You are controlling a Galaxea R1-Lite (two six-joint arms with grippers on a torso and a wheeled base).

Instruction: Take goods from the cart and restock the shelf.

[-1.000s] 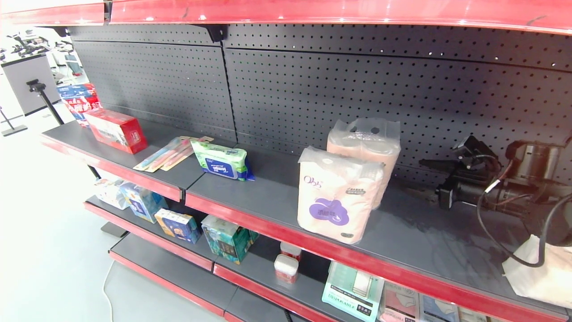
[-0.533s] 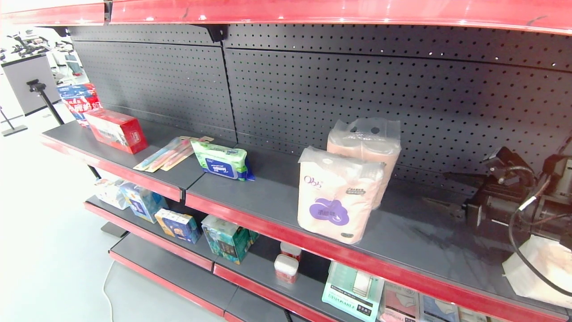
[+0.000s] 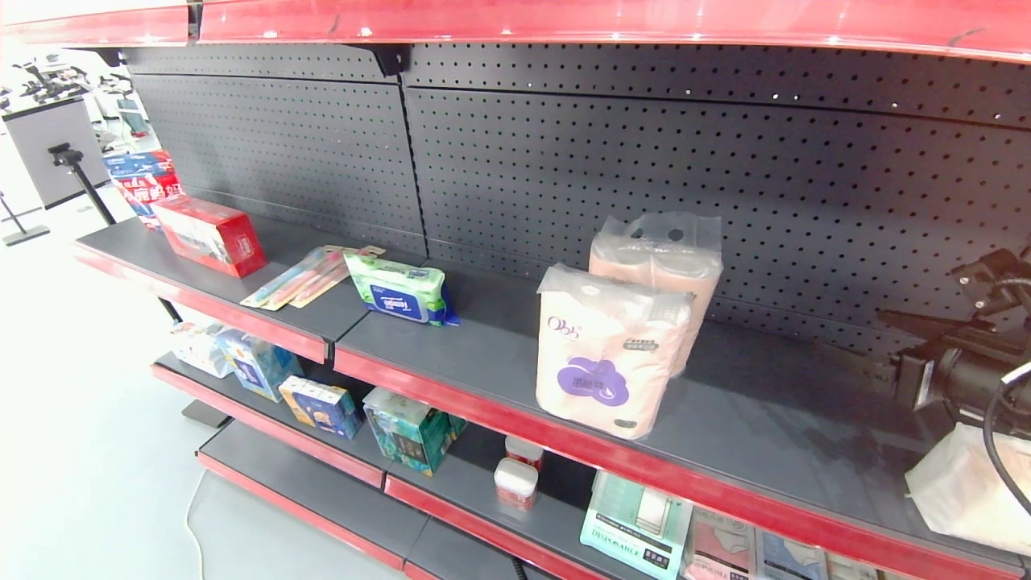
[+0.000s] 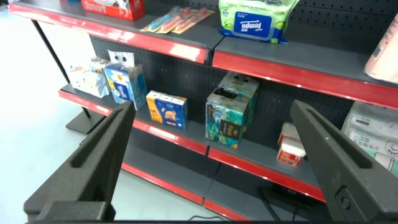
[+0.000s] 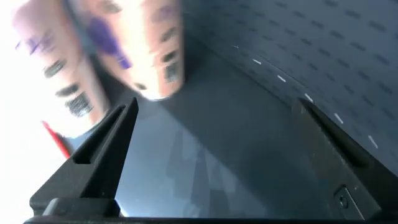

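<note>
Dark shelf board [image 3: 749, 419] carries the pink tissue pack [image 3: 606, 354] at its front edge, with a second pack [image 3: 656, 258] just behind it. I see my right gripper [image 3: 876, 345] near them, fingers apart and empty. My left gripper [image 4: 211, 106] is spread too, facing a lower shelf [image 4: 168, 134].

**Covered, cut off or smeared**

The rear roll pack [image 3: 664, 250] is half covered by the front roll pack [image 3: 604, 354]; in the right wrist view both are smeared. The white pack [image 3: 950, 491] is cut by the right edge, with a cable [image 3: 989, 451] across it. The green box [image 3: 636, 532] below is cut by the bottom edge.
</note>
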